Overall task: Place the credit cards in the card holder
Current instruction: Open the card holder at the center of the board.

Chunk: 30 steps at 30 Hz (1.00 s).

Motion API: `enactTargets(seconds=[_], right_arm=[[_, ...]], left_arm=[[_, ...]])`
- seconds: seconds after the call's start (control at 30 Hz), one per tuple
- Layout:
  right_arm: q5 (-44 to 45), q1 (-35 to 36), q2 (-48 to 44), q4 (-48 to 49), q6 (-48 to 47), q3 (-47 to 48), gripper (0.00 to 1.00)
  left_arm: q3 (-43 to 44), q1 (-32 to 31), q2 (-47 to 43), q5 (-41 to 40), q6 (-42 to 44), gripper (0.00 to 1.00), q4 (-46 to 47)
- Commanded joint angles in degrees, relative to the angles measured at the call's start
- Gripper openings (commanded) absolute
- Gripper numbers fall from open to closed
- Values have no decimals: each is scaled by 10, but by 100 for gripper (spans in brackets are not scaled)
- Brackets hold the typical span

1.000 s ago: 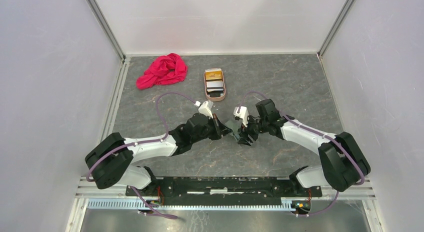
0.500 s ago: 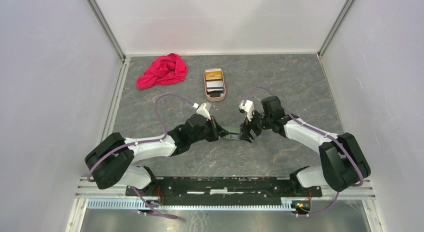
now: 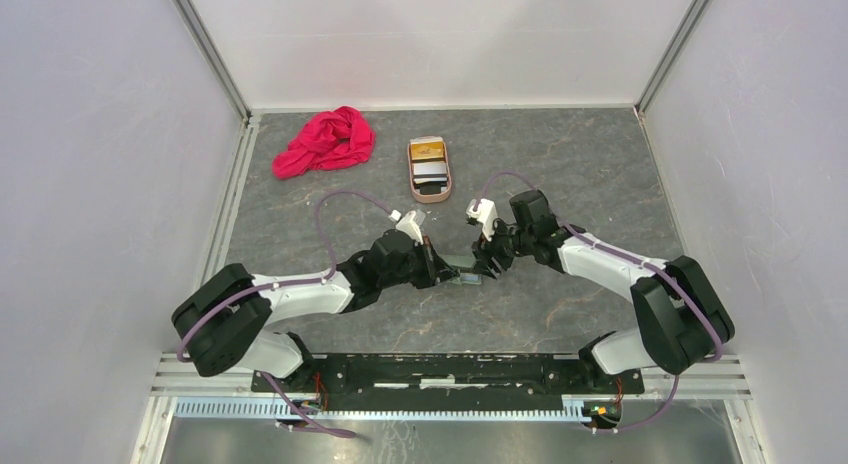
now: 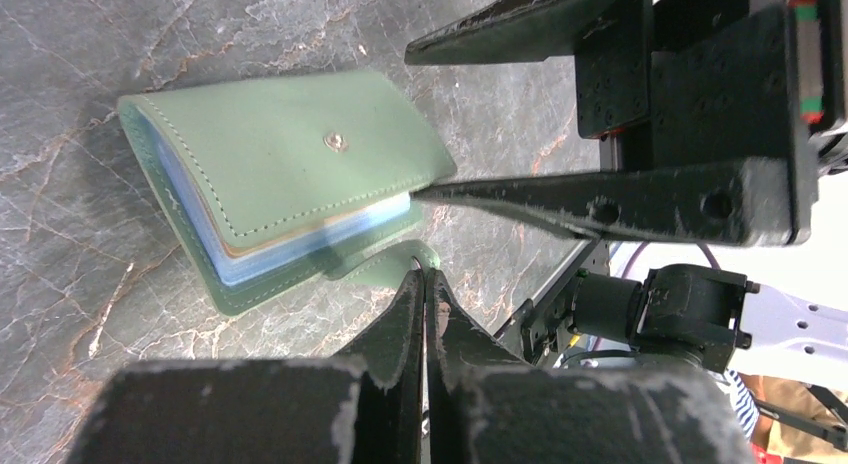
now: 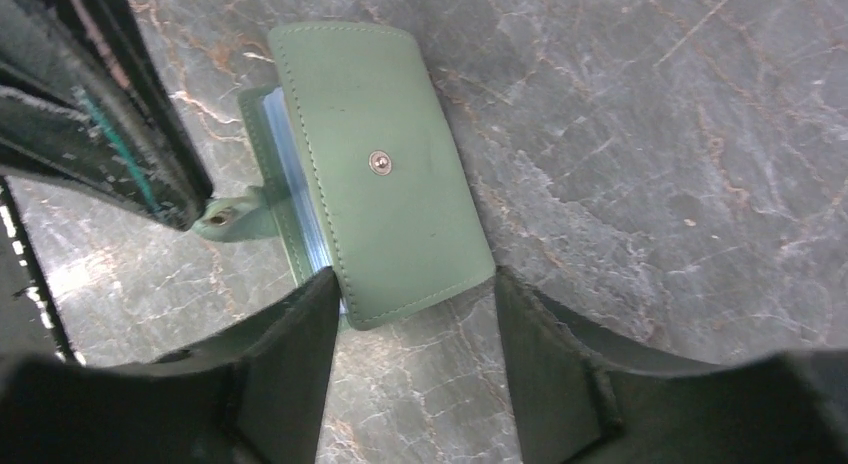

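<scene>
Sage-green bifold card holder (image 5: 400,184) lies flat on the dark grey, marble-patterned tabletop (image 3: 590,174), in the middle of the workspace and between the two arms. It is folded over but not fastened. A metal snap stud shows on its upper flap. Light blue inner pockets peek out along the open long edge. Its snap tab (image 5: 232,219) sticks out sideways from under that edge, unsnapped.

Coming in from the left side, the left gripper (image 4: 425,279) has its black fingers pressed fully together. Their tips meet at the very end of the snap tab and seem to nip it.

Opposite it, the right gripper (image 5: 415,284) stands spread wide and holds nothing. Its two fingers straddle one short end of the card holder. One finger rests against the open edge, just where the blue pockets show. In the left wrist view its thin tip points into the seam below the upper flap, and whether it has slipped underneath cannot be told. The other finger stands off the folded side, with bare tabletop between them.

Farther back, well apart from both grippers, sits a pinkish-tan oval tray (image 3: 412,176). The thin rectangular plastic credit cards (image 3: 430,170) lie inside it: an orange-gold one at the far end, a pale grey-white one in the middle and something dark at the near end.

Left of the tray, near the back wall, a crumpled red cloth (image 3: 325,142) lies in a heap.
</scene>
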Motion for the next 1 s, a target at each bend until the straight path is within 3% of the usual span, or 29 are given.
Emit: enactTargets(seconds=[0.0, 0.4, 0.6, 0.77, 0.87, 0.97], right_arm=[[52, 0, 4, 24, 16, 28, 59], [97, -15, -37, 23, 17, 17, 0], [74, -79, -88, -21, 20, -25, 0], [105, -108, -127, -88, -25, -74, 0], [167, -117, -129, -112, -31, -62, 0], [217, -147, -127, -98, -22, -52, 22]], left_arm=[[5, 1, 7, 32, -13, 2, 17], [-9, 1, -13, 39, 2, 2, -36], [36, 18, 14, 16, 18, 2, -115], [102, 20, 99, 35, 40, 2, -120], [127, 19, 151, 47, 50, 2, -121], [131, 16, 175, 52, 50, 2, -129]])
